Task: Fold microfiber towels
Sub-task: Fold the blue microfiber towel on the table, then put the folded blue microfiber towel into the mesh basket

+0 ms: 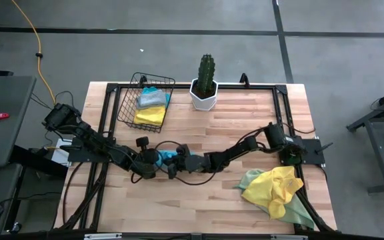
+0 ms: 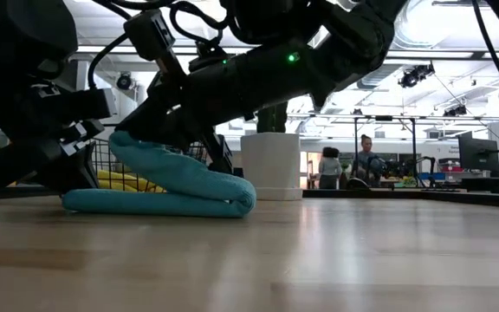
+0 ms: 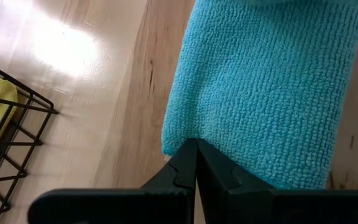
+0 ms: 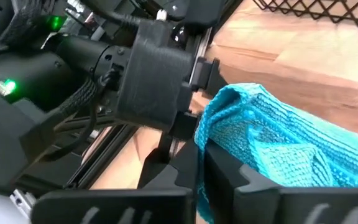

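Wooden table [image 1: 199, 200]: turquoise towel [image 2: 171, 195] (folded) pinched by both end effectors.

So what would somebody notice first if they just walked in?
Probably both grippers, left and right, pinching one folded turquoise towel mid-table. Next, the green cactus in its white pot at the far edge, and the yellow and pale green towels heaped near the right front corner.

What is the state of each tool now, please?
Left tool: closed, at the edge of the turquoise towel.
Right tool: closed on the turquoise towel.
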